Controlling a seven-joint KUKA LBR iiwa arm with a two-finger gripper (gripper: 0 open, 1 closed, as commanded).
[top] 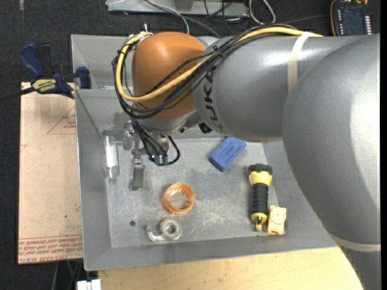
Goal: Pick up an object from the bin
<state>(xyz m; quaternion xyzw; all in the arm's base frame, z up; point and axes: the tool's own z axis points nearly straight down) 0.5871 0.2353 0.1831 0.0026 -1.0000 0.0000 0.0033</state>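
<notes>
My gripper (124, 167) hangs below the orange-covered wrist at the left side of the bin, close to the left wall. Its two fingers (137, 175) stand apart, open, with only bare bin floor between them. The nearest loose thing is an orange translucent ring (178, 198), lying flat to the lower right of the fingers and apart from them. A small metal ring fitting (165, 229) lies near the front wall, below the orange ring.
A blue block (227, 152) lies mid-bin to the right of the gripper. A yellow-and-black handled tool (260, 196) lies lengthwise at the right, with a small cream piece (277, 220) beside its lower end. The big grey arm covers the bin's right and back.
</notes>
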